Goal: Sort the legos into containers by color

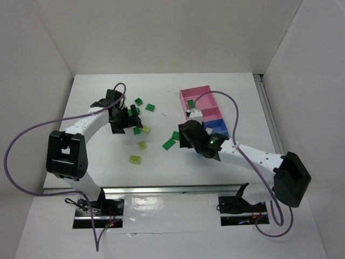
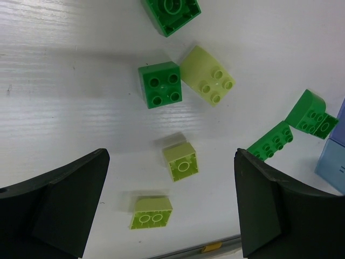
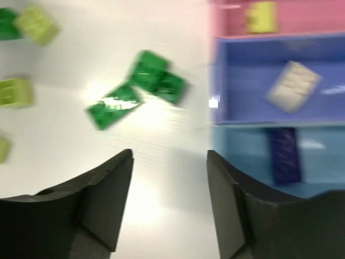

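1. The left gripper (image 2: 171, 156) is spread wide and empty, low over the table (image 2: 64, 81). A lime brick (image 2: 180, 161) lies studs-down between its fingers, and a second lime brick (image 2: 152, 211) lies just nearer the wrist.
2. Further out, a green brick (image 2: 160, 84) touches a pale brick (image 2: 206, 74).
3. The right gripper (image 3: 170, 156) is also released and carries nothing. It hangs beside the bins (image 3: 215, 102); this view is blurred.
4. A green pair (image 3: 156, 75) lies ahead of it, pressed together, with a third green brick (image 3: 115, 106) just beside.
5. In the bins there is a lime piece (image 3: 261, 16) in a pink bin (image 3: 302, 24), a cream brick (image 3: 294, 85) in the blue bin (image 3: 242, 102), and a dark blue brick (image 3: 284, 154) in the light blue bin (image 3: 237, 162).
6. Risks, as I judge them:
   - A left squeeze could catch the lime brick off-centre and tip it, or nudge the second one.
   - A reach for the green brick could drag the pale one along and mix the colours.
   - The right fingers could take two of the touching greens, or push them apart.
   - The bins adjoin, so a release near a shared wall could drop a brick into the wrong bin.
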Action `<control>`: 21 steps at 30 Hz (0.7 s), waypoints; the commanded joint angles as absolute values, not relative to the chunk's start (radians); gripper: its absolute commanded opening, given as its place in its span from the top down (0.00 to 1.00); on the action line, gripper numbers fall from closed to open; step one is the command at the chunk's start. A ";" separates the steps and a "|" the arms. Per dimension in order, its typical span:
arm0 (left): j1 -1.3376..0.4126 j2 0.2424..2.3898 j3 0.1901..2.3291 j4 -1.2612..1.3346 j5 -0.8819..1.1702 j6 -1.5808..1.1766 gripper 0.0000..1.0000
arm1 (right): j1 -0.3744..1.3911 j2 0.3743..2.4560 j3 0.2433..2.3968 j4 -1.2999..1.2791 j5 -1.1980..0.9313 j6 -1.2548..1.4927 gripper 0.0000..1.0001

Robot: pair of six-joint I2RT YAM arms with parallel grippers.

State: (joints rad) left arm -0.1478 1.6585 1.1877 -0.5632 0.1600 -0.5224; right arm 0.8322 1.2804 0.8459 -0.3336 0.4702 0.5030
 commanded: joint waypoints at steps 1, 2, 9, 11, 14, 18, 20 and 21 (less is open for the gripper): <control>-0.149 1.661 1.220 -0.581 0.135 -0.502 0.00 | 0.908 1.400 0.955 -0.272 0.439 0.512 0.33; -0.149 1.661 1.229 -0.581 0.123 -0.502 0.00 | 0.917 1.470 0.975 -0.272 0.417 0.512 0.30; -0.149 1.631 1.238 -0.612 0.042 -0.520 0.00 | 0.936 1.680 1.086 -0.270 0.259 0.512 0.18; -0.140 1.621 1.238 -0.612 0.032 -0.546 0.00 | 0.936 1.721 1.095 -0.246 0.250 0.522 0.17; -0.117 1.611 1.238 -0.603 0.032 -0.571 0.00 | 0.936 1.778 1.132 -0.236 0.210 0.531 0.16; -0.107 1.611 1.247 -0.603 0.046 -0.581 0.00 | 0.936 1.888 1.178 -0.222 0.181 0.541 0.16; -0.107 1.611 1.247 -0.603 0.046 -0.581 0.00 | 0.936 1.919 1.207 -0.222 0.193 0.551 0.16; -0.107 1.611 1.247 -0.603 0.046 -0.581 0.00 | 0.936 1.945 1.219 -0.222 0.207 0.551 0.17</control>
